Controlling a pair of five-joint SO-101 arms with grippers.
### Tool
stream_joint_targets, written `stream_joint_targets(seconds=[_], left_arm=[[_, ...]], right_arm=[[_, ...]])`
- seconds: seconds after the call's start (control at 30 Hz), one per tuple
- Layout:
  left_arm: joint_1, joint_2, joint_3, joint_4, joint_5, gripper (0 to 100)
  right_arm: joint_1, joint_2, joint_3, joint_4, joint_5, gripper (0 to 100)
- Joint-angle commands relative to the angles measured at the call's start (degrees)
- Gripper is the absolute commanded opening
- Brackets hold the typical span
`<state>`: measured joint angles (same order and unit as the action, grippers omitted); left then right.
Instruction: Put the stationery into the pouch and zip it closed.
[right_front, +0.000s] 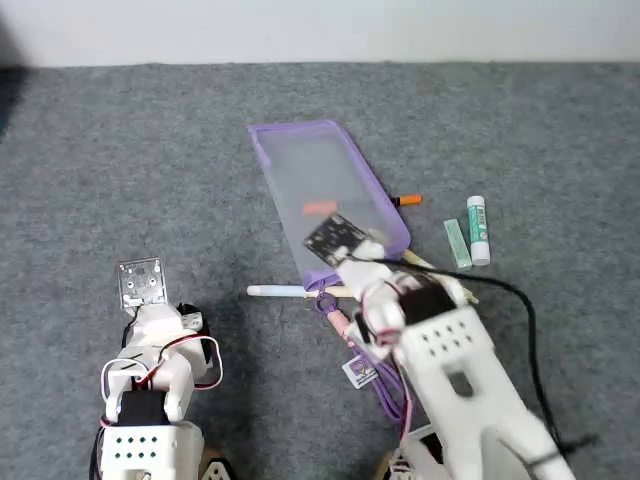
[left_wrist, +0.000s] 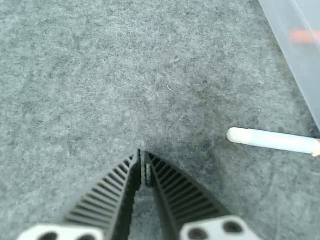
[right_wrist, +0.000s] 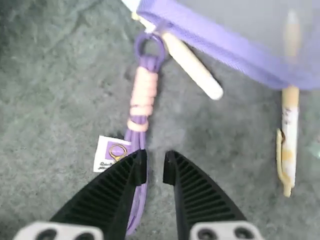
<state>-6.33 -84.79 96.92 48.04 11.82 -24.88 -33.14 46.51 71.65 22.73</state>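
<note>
The purple see-through pouch (right_front: 325, 190) lies mid-table with an orange pen (right_front: 405, 200) poking out at its right edge. Its purple strap with pink beads (right_wrist: 142, 95) and a small tag (right_wrist: 112, 152) trail toward my right arm (right_front: 440, 340). My right gripper (right_wrist: 155, 161) hovers open just off the pouch's near corner (right_wrist: 225, 40), its fingers beside the strap and holding nothing. A cream pen (right_wrist: 192, 67) and a yellow-white pen (right_wrist: 289, 135) lie by that edge. A white pen (right_front: 275, 291) lies left of the corner. My left gripper (left_wrist: 144, 161) is shut and empty over bare carpet, with the white pen (left_wrist: 272, 141) apart from it.
A glue stick (right_front: 478, 230) and a green stick (right_front: 456, 243) lie right of the pouch. A black cable (right_front: 520, 300) runs off the right arm. Grey carpet (right_front: 130, 160) covers the table up to the white wall.
</note>
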Motion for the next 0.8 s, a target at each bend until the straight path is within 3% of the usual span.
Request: stream_joint_targets(seconds=[0.0,0.13,0.43,0.77], left_arm=[[-0.2,-0.7,-0.8,-1.2,-0.3,1],[-0.2,-0.7,-0.8,-1.2,-0.3,1],[-0.2,-0.7,-0.8,-1.2,-0.3,1],[-0.2,-0.7,-0.8,-1.2,-0.3,1]], right_arm=[[-2.0,7.8,-8.7,-0.3,0.9,8.7],[-3.0,18.0,-15.6,-0.3,-0.8,9.0],[-3.3,38.4,-30.2,3.9,-1.3,21.2],[-8.7,42.5,-32.4,5.7,-1.7,21.2]])
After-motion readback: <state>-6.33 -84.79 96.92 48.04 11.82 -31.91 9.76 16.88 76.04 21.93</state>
